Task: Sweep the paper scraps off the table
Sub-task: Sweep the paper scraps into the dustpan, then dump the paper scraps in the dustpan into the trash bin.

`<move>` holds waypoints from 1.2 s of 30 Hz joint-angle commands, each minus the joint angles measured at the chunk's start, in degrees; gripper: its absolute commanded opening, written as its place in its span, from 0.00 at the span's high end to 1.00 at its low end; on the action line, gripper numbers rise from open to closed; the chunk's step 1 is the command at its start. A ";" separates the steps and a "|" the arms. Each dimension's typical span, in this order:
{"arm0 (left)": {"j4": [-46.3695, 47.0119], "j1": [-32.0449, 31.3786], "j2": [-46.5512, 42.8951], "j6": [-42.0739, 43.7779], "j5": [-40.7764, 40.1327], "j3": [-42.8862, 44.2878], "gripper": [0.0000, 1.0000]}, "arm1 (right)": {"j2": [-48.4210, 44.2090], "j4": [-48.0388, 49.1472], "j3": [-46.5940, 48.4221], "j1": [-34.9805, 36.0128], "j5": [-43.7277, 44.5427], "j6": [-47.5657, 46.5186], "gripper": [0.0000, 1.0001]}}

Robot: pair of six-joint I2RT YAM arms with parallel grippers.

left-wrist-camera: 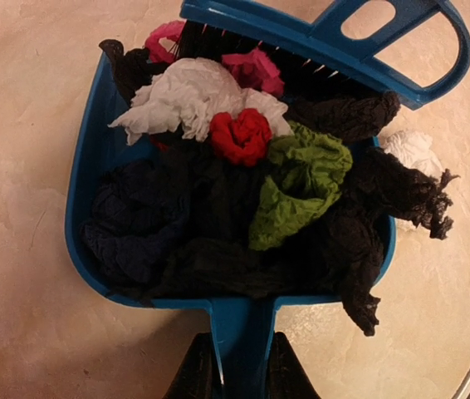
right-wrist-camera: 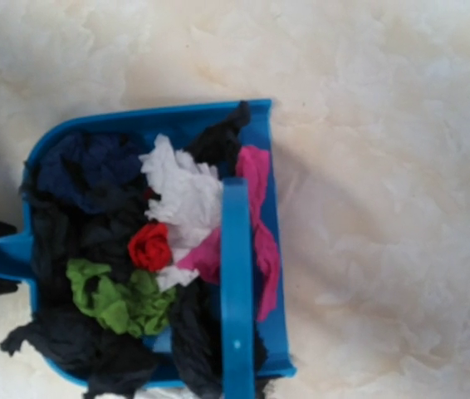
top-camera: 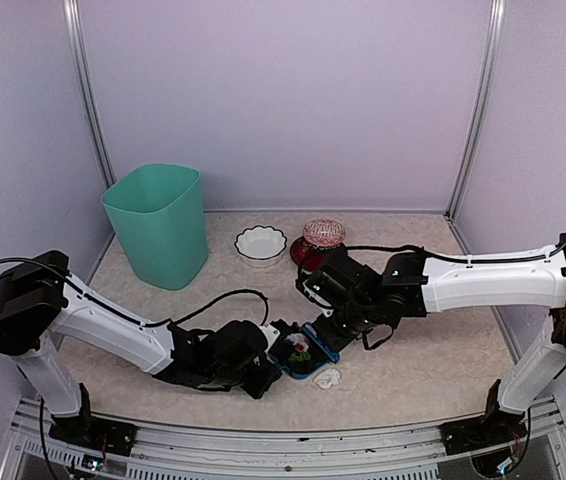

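A blue dustpan lies on the beige table, heaped with paper scraps: black, white, red, green and pink wads. My left gripper is shut on the pan's handle, seen from above at the pan's left. The blue hand brush rests across the pan's open mouth, its back running up the right wrist view. My right gripper holds the brush; its fingers are out of the wrist view. One white scrap lies on the table just outside the pan.
A teal bin stands at the back left. A white bowl and a pink ribbed object on a red dish sit near the back wall. The metal rail runs along the front edge.
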 commanded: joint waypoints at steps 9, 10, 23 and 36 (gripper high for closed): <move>3.59 0.66 -5.58 1.19 -3.06 -4.09 1.00 | -4.57 -6.73 3.91 0.70 7.80 1.86 1.00; 3.71 0.77 -6.04 1.34 -3.24 -4.15 1.00 | -5.13 -7.57 4.15 0.70 8.79 2.14 1.00; 3.23 2.28 -14.18 2.35 -5.31 -5.29 1.00 | -14.99 -9.88 0.53 -1.75 17.14 6.74 1.00; -7.68 6.63 -24.03 2.43 -7.49 -1.53 1.00 | -24.36 -0.77 -10.90 -9.56 11.53 7.68 1.00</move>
